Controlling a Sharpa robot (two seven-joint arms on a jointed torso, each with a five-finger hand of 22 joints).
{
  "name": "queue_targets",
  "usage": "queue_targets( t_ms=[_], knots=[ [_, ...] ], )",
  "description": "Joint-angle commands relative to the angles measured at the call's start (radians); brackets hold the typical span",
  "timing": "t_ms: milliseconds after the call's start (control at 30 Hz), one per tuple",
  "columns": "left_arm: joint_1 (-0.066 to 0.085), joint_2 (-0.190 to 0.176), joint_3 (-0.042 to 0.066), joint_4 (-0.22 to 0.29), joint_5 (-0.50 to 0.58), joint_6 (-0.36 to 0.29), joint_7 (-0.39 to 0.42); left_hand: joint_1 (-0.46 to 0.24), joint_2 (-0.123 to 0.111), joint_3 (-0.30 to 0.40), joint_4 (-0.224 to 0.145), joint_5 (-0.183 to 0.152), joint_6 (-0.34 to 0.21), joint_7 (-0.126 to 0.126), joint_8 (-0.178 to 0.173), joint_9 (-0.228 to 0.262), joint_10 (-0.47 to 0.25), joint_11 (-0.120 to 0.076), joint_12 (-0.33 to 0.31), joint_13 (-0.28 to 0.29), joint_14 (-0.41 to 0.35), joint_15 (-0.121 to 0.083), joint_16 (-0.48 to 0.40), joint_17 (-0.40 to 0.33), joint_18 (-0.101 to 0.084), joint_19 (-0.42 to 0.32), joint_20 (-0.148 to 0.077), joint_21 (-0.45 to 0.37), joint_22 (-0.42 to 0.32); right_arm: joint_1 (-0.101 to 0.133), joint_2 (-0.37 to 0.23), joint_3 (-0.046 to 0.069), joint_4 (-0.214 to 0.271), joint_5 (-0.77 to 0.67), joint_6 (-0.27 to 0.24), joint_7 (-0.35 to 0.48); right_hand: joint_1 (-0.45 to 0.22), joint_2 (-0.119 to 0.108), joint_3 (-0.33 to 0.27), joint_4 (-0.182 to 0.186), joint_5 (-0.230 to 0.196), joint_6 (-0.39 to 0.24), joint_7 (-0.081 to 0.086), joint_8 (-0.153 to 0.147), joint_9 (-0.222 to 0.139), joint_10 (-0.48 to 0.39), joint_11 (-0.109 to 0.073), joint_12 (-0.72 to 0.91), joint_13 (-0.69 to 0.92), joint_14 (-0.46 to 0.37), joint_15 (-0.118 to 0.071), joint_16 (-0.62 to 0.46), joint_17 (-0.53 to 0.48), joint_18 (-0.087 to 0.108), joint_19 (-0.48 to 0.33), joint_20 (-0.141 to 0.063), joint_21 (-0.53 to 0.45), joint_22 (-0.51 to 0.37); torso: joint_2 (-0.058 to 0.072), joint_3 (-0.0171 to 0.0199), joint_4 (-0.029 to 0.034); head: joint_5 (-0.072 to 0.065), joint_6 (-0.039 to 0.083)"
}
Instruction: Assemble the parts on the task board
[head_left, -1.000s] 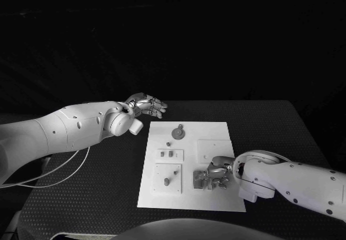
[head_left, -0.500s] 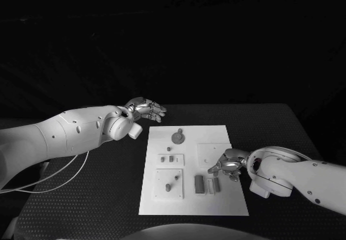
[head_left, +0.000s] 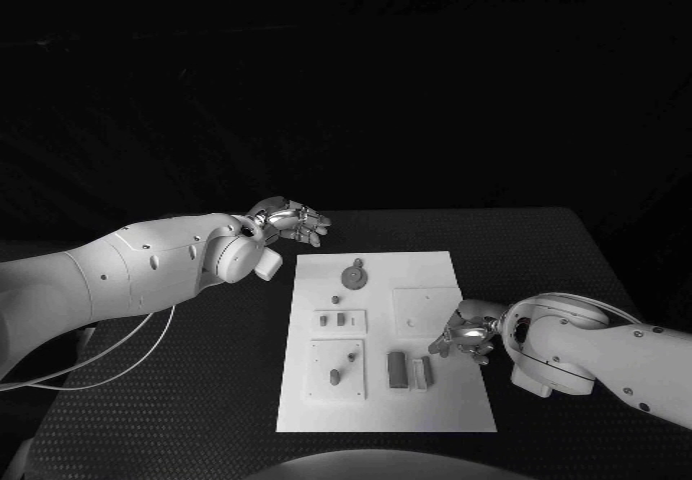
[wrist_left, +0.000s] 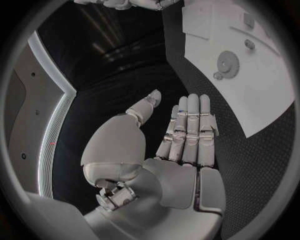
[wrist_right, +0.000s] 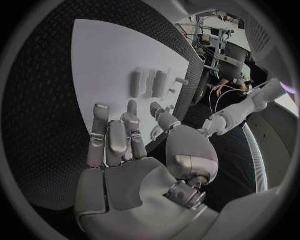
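Observation:
The white task board (head_left: 447, 270) lies in the middle of the table. On it are a grey gear (head_left: 355, 269), a small raised plate with two short pieces (head_left: 340, 321), a plate with a peg (head_left: 336, 368) and two upright bars (head_left: 397, 368) side by side near the front. My right hand (head_left: 469, 336) hovers at the board's right edge beside the bars, fingers apart and holding nothing; its wrist view shows the hand (wrist_right: 119, 145) stretched toward the bars (wrist_right: 135, 84). My left hand (head_left: 290, 220) hangs off the board's far left corner, flat and empty, as the hand (wrist_left: 184, 135) shows.
A square raised plate (head_left: 428, 306) sits on the board's right half, just beyond my right hand. A tiny loose piece (head_left: 338, 298) lies under the gear. Black table surface (head_left: 562, 260) surrounds the board. A white cable (head_left: 123, 360) loops at the left.
My right hand has drawn back from over the two bars to the board's right edge, uncovering them. The left hand has barely moved.

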Motion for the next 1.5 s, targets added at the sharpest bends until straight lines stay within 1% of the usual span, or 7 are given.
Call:
queue_targets(
  t_ms=[33,400,767,900,1067,1233,1500],
  knots=[
    [0.001,0.0,0.001,0.003,0.0,0.008,0.004,-0.01,-0.003,-0.002,0.006,0.003,-0.006,-0.003,0.004,-0.002,-0.003,-0.003,-0.001,-0.001,0.002,0.002,-0.004,0.002,0.005,-0.002,0.002,0.003,-0.001,-0.007,0.006,-0.005,-0.002,-0.122,0.082,-0.027,0.014,-0.002,0.0,-0.006,0.004,0.011,-0.001,0.004,0.002,0.009,-0.003,0.003,-0.001,0.007,-0.002,0.006,0.003,0.015,0.005,0.001,0.007,0.018,0.0,-0.0007,0.0006,-0.002,-0.003],
    [0.001,0.0,0.001,0.003,0.0,0.013,0.003,-0.01,-0.003,-0.002,0.007,0.003,-0.006,-0.003,0.004,-0.002,-0.003,-0.003,-0.001,-0.001,0.002,0.003,-0.004,0.002,0.005,-0.002,0.002,0.003,-0.001,-0.055,0.043,-0.008,-0.022,-0.161,0.073,-0.026,0.012,-0.017,-0.005,-0.001,0.004,0.014,-0.003,0.004,0.005,0.013,-0.004,0.003,-0.002,0.008,-0.004,0.007,0.003,0.015,0.006,0.001,0.007,0.017,0.001,-0.0003,0.002,-0.003,-0.015],
    [0.001,-0.001,0.001,0.003,0.0,0.015,0.002,-0.011,-0.002,-0.002,0.008,0.003,-0.006,-0.003,0.004,-0.002,-0.003,-0.003,-0.001,-0.001,0.001,0.003,-0.005,0.003,0.005,-0.002,0.002,0.003,-0.001,-0.071,0.07,-0.008,-0.04,-0.161,0.069,-0.025,0.003,-0.024,-0.006,0.011,0.004,0.015,-0.003,0.002,0.006,0.015,-0.005,0.001,-0.003,0.009,-0.005,0.008,0.002,0.015,0.008,0.001,0.006,0.017,0.0,-0.0007,0.0026,-0.001,-0.018],
    [0.001,-0.001,0.001,0.003,0.0,0.016,0.002,-0.011,-0.002,-0.002,0.008,0.003,-0.006,-0.003,0.004,-0.002,-0.004,-0.003,-0.001,-0.001,0.001,0.003,-0.005,0.003,0.005,-0.003,0.002,0.003,-0.001,-0.075,0.078,-0.008,-0.051,-0.167,0.085,-0.023,-0.001,-0.022,-0.004,0.018,0.004,0.017,-0.004,0.002,0.007,0.016,-0.005,0.001,-0.003,0.01,-0.006,0.008,0.003,0.015,0.009,0.001,0.005,0.016,0.0,-0.0007,0.0024,-0.001,-0.02],
    [0.001,-0.002,0.001,0.003,0.0,0.018,0.0,-0.011,-0.001,-0.002,0.009,0.003,-0.006,-0.003,0.004,-0.002,-0.004,-0.003,-0.001,-0.001,0.001,0.003,-0.005,0.003,0.005,-0.003,0.002,0.003,-0.001,-0.08,0.085,-0.008,-0.063,-0.204,0.098,-0.019,0.005,0.018,0.003,0.019,0.004,0.019,-0.005,-0.001,0.008,0.017,-0.006,-0.001,-0.004,0.008,-0.006,0.009,-0.002,0.015,0.008,0.0,0.004,0.017,0.0,-0.0009,0.0025,-0.004,-0.023],
    [0.001,-0.003,0.001,0.005,0.0,0.018,0.0,-0.012,-0.001,-0.002,0.009,0.003,-0.006,-0.003,0.004,-0.003,-0.004,-0.003,-0.001,-0.001,0.001,0.003,-0.006,0.004,0.005,-0.003,0.002,0.003,-0.001,-0.081,0.091,-0.009,-0.068,-0.221,0.102,-0.019,0.042,0.066,0.015,-0.01,0.004,0.023,-0.006,-0.002,0.009,0.02,-0.007,0.0,-0.004,0.008,-0.007,0.011,-0.003,0.015,0.006,-0.002,0.007,0.019,0.0,-0.0007,0.0019,-0.002,-0.024],
    [0.001,-0.004,0.001,0.004,0.0,0.017,-0.001,-0.012,0.0,-0.002,0.01,0.003,-0.007,-0.002,0.004,-0.003,-0.004,-0.003,-0.001,-0.001,0.001,0.003,-0.006,0.004,0.005,-0.003,0.002,0.003,-0.001,-0.081,0.088,-0.009,-0.073,-0.233,0.105,-0.02,0.119,0.078,0.022,-0.012,0.004,0.027,-0.006,-0.006,0.011,0.025,-0.007,0.003,0.001,0.007,-0.006,0.014,-0.006,0.015,0.0,-0.001,0.012,0.021,0.0,-0.0007,0.0014,-0.001,-0.025]
  ],
)
